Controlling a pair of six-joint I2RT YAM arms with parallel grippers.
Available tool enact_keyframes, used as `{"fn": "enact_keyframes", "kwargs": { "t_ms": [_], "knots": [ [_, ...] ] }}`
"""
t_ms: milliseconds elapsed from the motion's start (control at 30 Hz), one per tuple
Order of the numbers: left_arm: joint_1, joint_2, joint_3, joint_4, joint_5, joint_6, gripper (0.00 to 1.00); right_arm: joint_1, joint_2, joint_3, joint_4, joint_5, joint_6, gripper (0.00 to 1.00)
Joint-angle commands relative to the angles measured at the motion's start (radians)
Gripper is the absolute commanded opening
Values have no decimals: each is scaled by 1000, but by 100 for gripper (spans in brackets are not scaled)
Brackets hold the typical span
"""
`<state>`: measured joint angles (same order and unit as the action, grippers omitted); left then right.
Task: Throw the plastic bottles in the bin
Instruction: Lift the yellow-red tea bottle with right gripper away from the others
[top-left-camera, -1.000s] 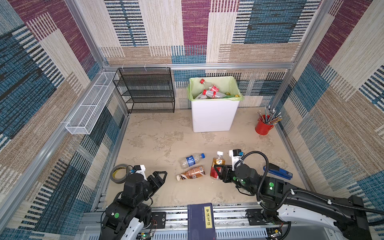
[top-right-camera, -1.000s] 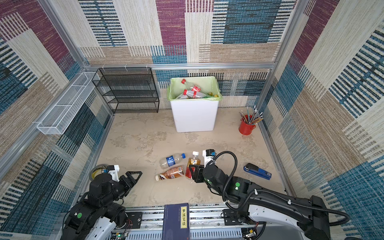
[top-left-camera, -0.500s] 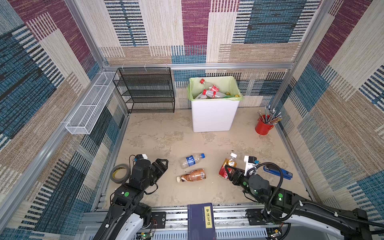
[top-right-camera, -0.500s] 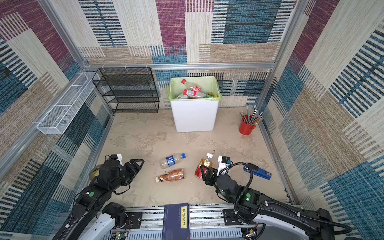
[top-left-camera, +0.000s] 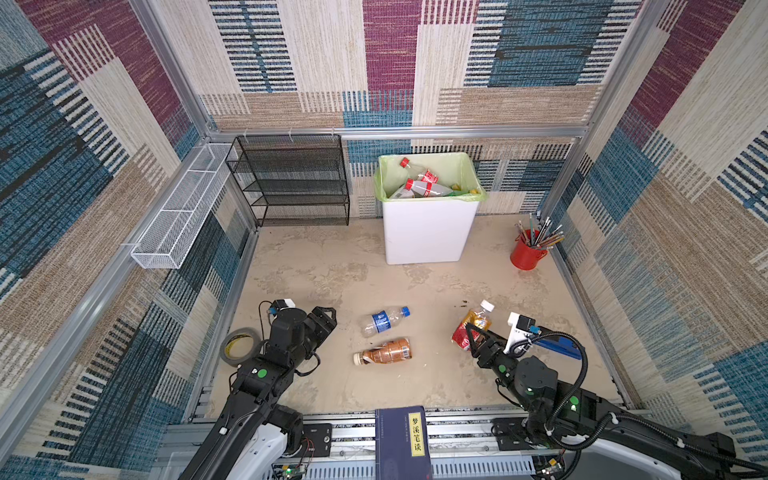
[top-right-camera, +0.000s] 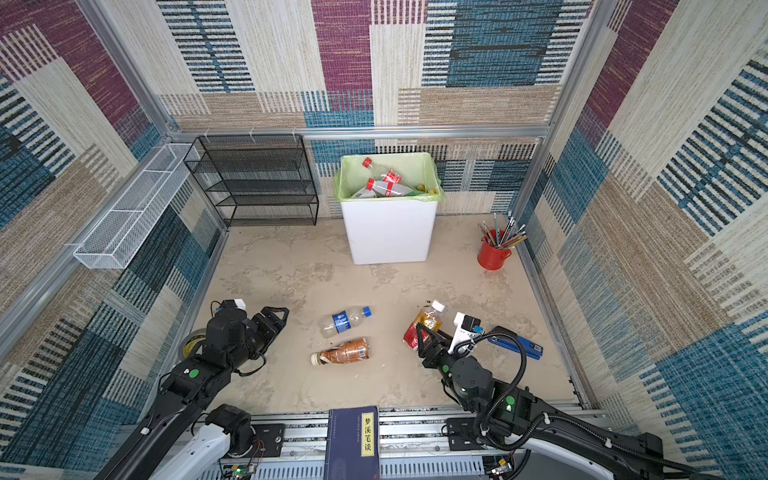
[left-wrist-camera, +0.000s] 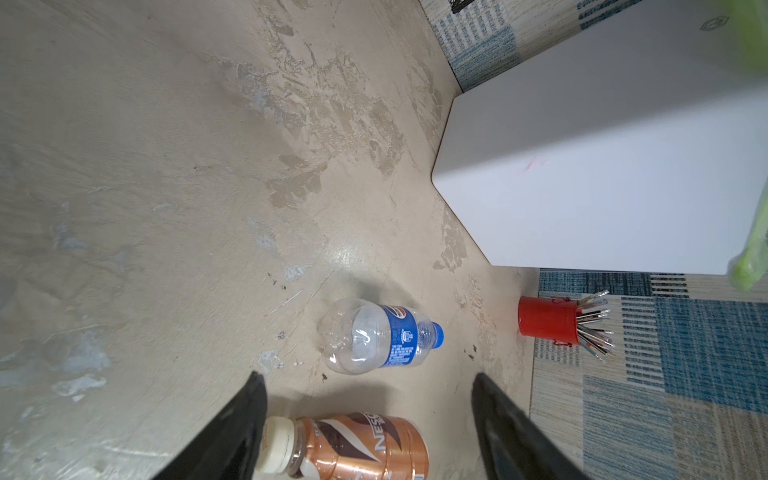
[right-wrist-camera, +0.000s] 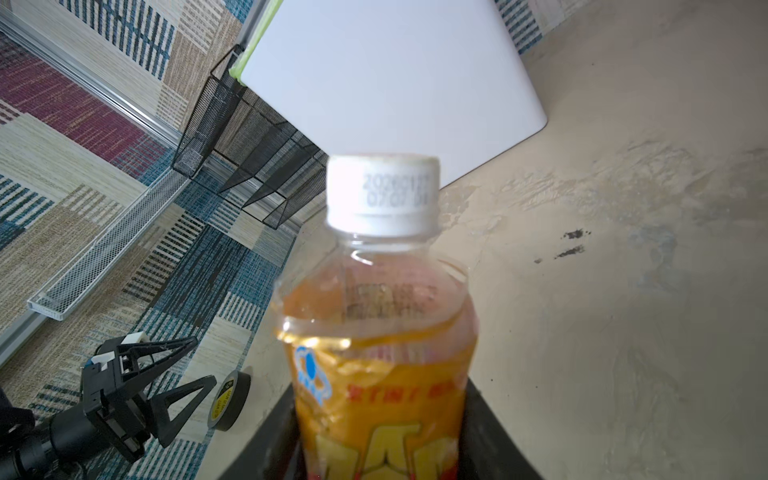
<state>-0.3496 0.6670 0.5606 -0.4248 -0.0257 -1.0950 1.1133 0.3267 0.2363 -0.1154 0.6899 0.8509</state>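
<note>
The biggest thing is the white bin (top-left-camera: 424, 237). It has a green bag over its rim and stands at the back of the tabletop (top-left-camera: 332, 386). Inside it we see bottles (top-left-camera: 424, 187) with red caps and red labels. Just left of the bin is the black rack (top-left-camera: 291, 183). Farthest from the bin, at the front edge, lies a dark blue book (top-left-camera: 401, 440) with Chinese signs on a yellow strip. Right of the bin, by the wall, stands the red cup (top-left-camera: 523, 255) of pencils.

Well in front of the bin, toward the right, the right gripper (top-left-camera: 473, 337) is clenched tight on the orange bottle (top-left-camera: 478, 320). It grips the bottle low on its body. The white cap (right-wrist-camera: 382, 193) points toward the red cup.

In front of the bin, toward the left, the left gripper (top-left-camera: 332, 319) has its jaws apart. It holds nothing and touches nothing.

Between the two grippers, two bottles lie on their sides on the tabletop. The clear bottle (top-left-camera: 384, 321) is nearer the bin. It has a blue cap and a blue label with a round red, white and blue badge. The small print there is too tiny for us to read. The brown bottle (top-left-camera: 386, 351) lies just beside it, farther from the bin. It has a pale cap, and we can read the letters NESC.

The orange bottle's label shows a blue round mark and red signs, too blurry to read. Numbers on its cap begin with 202.
</note>
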Motion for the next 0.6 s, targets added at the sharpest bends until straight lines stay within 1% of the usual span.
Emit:
{"fn": "enact_keyframes", "kwargs": {
  "t_ms": [0,167,267,367,433,567],
  "knots": [
    [0,37,16,92,10,38,79,2,24,19,96,55,-97,39],
    [0,74,15,139,22,42,79,-5,98,49,174,72,-220,40],
    [0,75,12,149,21,50,79,-12,107,48,217,85,-289,40],
    [0,68,6,154,23,55,79,-27,109,50,264,86,-394,38],
    [1,59,1,153,21,57,79,-43,108,58,294,73,-453,38],
    [0,46,-9,143,12,58,80,-116,148,77,355,24,-539,39]
  ]
}}
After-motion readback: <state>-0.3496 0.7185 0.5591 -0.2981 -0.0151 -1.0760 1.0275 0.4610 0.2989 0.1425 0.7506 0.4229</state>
